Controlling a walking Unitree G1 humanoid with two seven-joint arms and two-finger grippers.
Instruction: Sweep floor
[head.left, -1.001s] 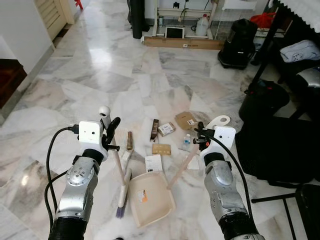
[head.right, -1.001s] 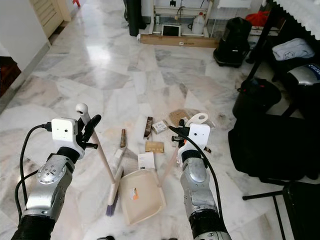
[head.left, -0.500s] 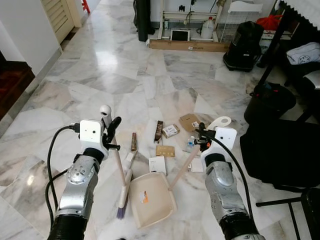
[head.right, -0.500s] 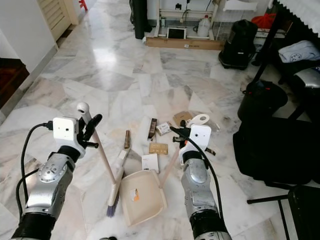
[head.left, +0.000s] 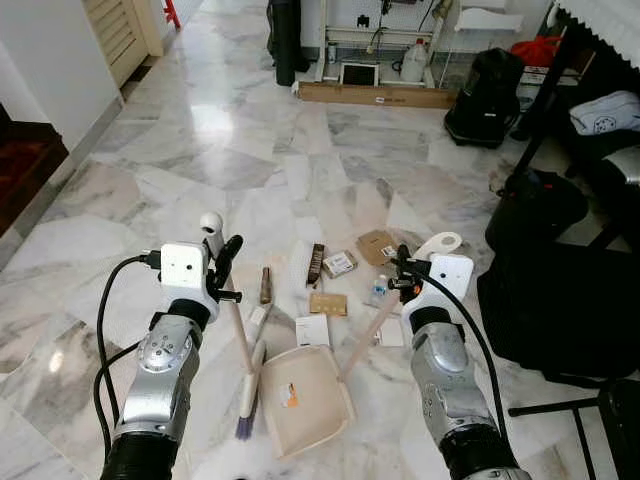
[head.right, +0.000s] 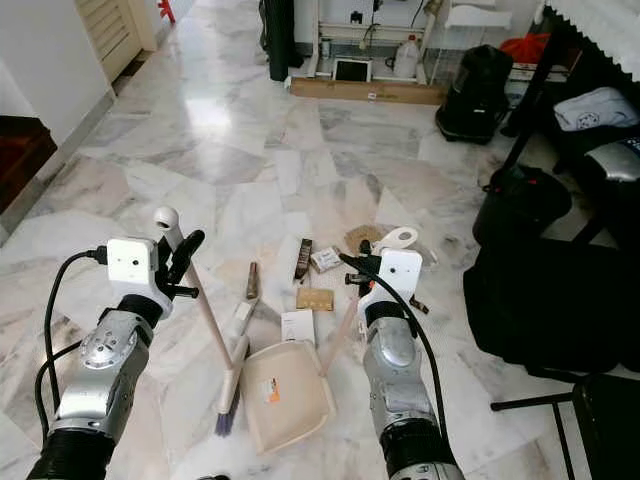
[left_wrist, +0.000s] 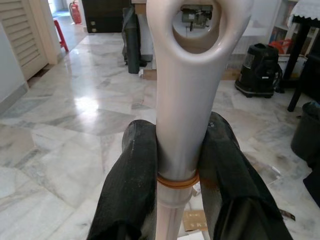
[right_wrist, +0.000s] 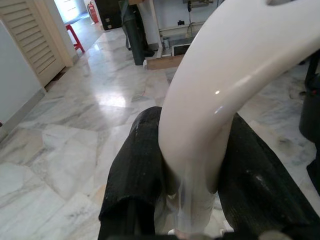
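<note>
Left gripper (left_wrist: 177, 165) is clamped on the broom (head.left: 240, 352), right gripper (right_wrist: 192, 165) on the dustpan (head.left: 303, 398) handle. The pan sits on the marble floor (head.left: 200, 140) just short of the litter (head.left: 330, 285). I'd reach the bristles past the scraps and pull toward the pan's lip, keeping that lip flat. Plenty of room ahead and left; black bags (head.left: 545, 300) crowd the right.

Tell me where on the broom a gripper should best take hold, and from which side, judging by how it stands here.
High on the handle, just under the looped end. The broom leans with its bristles on the floor beside the dustpan, so the top is the free part. The left gripper already clamps it there, fingers closing on either side of the round shaft from the robot's side, which looks sound.
</note>
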